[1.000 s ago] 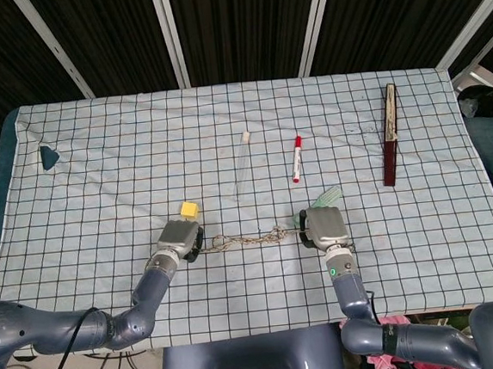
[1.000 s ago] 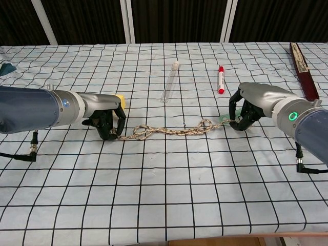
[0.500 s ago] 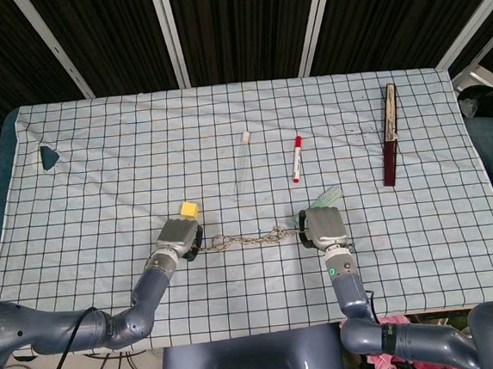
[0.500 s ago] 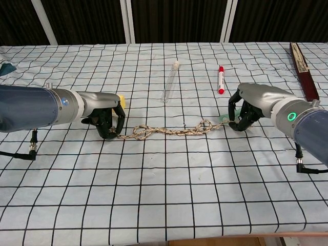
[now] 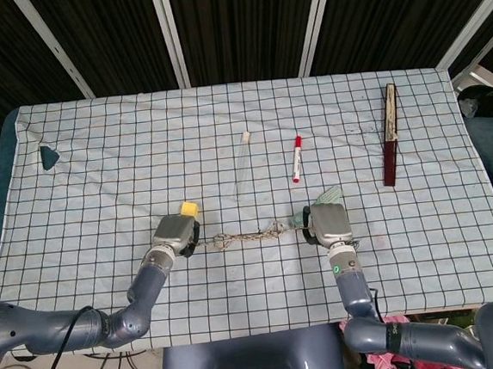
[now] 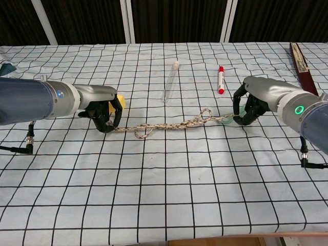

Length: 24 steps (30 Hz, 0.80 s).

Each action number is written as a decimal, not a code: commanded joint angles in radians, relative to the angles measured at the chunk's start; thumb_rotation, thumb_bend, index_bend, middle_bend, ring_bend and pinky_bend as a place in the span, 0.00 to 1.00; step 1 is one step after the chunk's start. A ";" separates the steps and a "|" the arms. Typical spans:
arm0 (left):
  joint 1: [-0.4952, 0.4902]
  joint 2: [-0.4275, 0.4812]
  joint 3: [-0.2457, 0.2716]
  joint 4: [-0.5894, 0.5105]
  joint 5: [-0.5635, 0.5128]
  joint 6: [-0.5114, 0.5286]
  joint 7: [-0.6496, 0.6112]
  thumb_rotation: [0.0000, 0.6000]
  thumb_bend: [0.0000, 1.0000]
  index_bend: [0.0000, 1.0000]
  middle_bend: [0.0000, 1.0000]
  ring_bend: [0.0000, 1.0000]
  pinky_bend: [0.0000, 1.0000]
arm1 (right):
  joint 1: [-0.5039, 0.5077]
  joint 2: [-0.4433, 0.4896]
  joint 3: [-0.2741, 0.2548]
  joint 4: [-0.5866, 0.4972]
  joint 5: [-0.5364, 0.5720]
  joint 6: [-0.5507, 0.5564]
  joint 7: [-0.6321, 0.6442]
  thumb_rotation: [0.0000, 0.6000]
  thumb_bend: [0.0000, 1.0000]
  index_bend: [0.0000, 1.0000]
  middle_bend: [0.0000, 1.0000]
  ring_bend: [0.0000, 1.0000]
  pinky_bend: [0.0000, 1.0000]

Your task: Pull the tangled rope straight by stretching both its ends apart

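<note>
Between hands, tangled beige braided rope [image 6: 169, 125] lies on checked surface [image 6: 164, 195]; left hand [image 6: 105, 113] and right hand [image 6: 248, 105] each grasp one end. Pull outward evenly, low, until loops vanish.

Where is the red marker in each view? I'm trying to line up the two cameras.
Head view: the red marker lies just right of centre, beyond the rope.
Chest view: the red marker lies upper right of centre, beyond the rope's right end.
Shared landmark: the clear tube lies just to its left in both views.
</note>
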 commanded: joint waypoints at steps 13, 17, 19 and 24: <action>0.028 0.151 -0.020 -0.079 0.012 0.042 -0.014 1.00 0.51 0.68 0.95 0.87 0.87 | -0.032 0.123 0.015 -0.067 -0.004 0.014 0.018 1.00 0.47 0.64 0.96 1.00 1.00; 0.035 0.193 -0.014 -0.095 0.016 0.051 -0.008 1.00 0.51 0.68 0.95 0.87 0.87 | -0.043 0.164 0.013 -0.075 -0.001 0.008 0.026 1.00 0.47 0.64 0.96 1.00 1.00; 0.038 0.212 -0.011 -0.099 0.016 0.058 -0.003 1.00 0.51 0.68 0.95 0.87 0.87 | -0.050 0.186 0.012 -0.078 0.001 0.005 0.032 1.00 0.47 0.64 0.96 1.00 1.00; 0.042 0.247 -0.005 -0.104 0.018 0.072 0.012 1.00 0.51 0.68 0.95 0.87 0.87 | -0.068 0.238 0.013 -0.077 0.003 -0.004 0.054 1.00 0.47 0.64 0.96 1.00 1.00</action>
